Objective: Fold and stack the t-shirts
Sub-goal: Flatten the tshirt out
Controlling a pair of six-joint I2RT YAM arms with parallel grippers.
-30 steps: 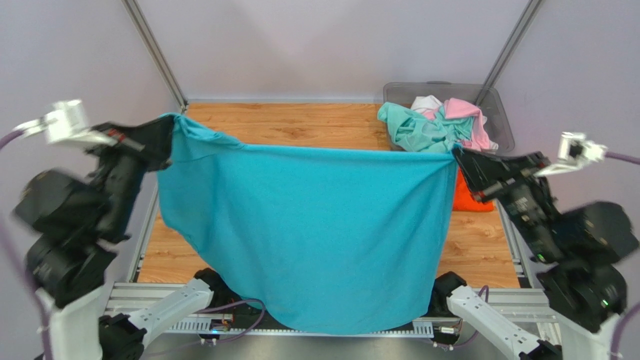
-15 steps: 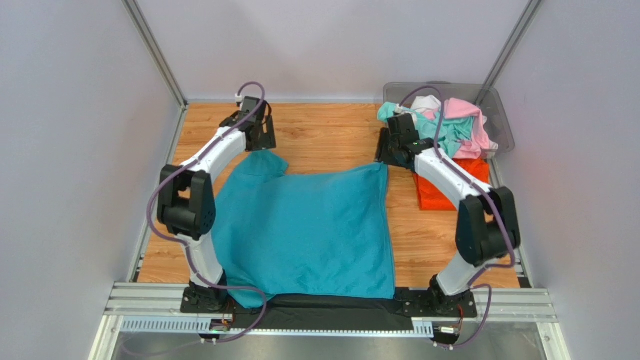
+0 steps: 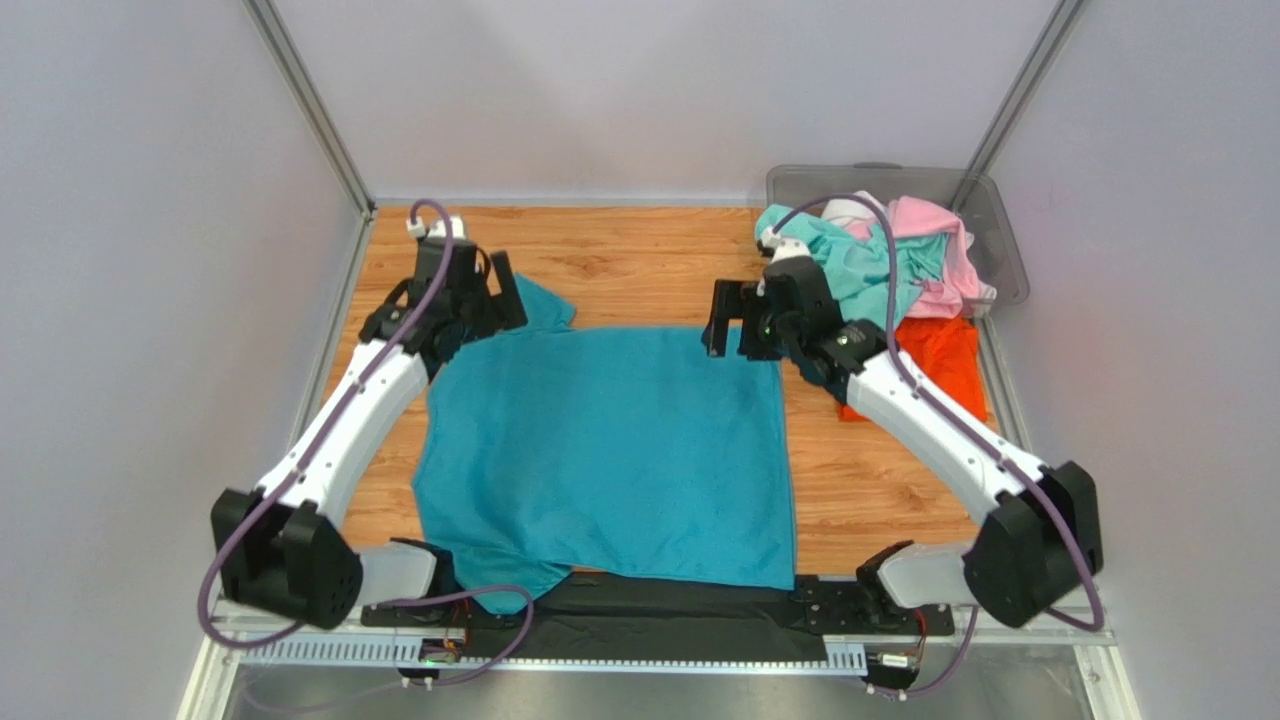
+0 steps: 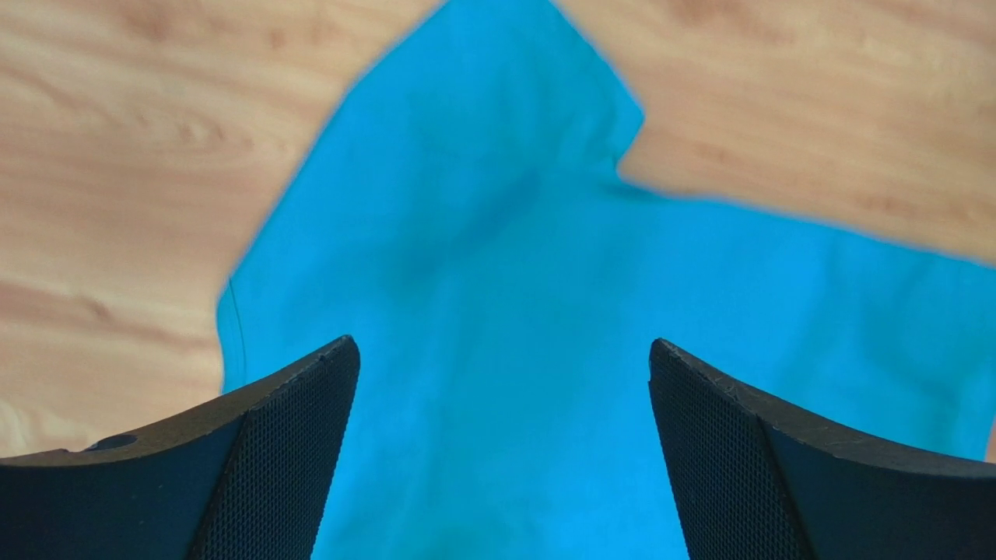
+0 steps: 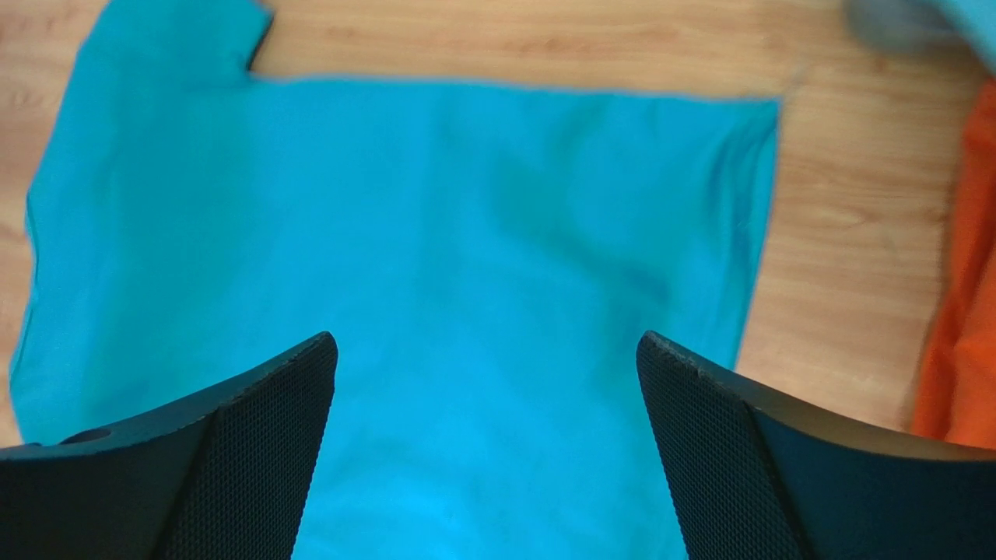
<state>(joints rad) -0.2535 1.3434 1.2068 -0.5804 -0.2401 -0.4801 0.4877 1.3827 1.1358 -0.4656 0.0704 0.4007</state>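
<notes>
Left gripper (image 3: pixel 493 294): jaws wide apart, nothing in them, hanging over the teal shirt (image 3: pixel 601 450) sleeve towards the table's (image 3: pixel 646 255) far-left corner.
Right gripper (image 3: pixel 732 321): jaws apart too, empty, over the shirt's far-right corner, roughly mid-table.
Teal shirt: spread out on the table and mostly flat. Its near hem hangs over the near edge by the arm bases. Both sleeves show, 1 at far left; the other at near left.
Orange shirt (image 3: pixel 939 357): on the table along the right edge, near the teal one with a strip of wood between them.
Other 3: mint (image 3: pixel 842 267), pink (image 3: pixel 935 240) and white (image 3: pixel 852 203) shirts heaped in the bin (image 3: pixel 1004 225) at the far-right corner.
Stage: looks to me like the layout is done and no fold has been made.
Risk 1: the near-left part looks rumpled, so folding now would probably bake in a crooked edge.
Risk 2: the overhanging hem could drag the shirt off the near edge if 1 side gets lifted alone.
Risk 3: a pinch on the near sleeve side may grab 2 layers and twist the fold.
</notes>
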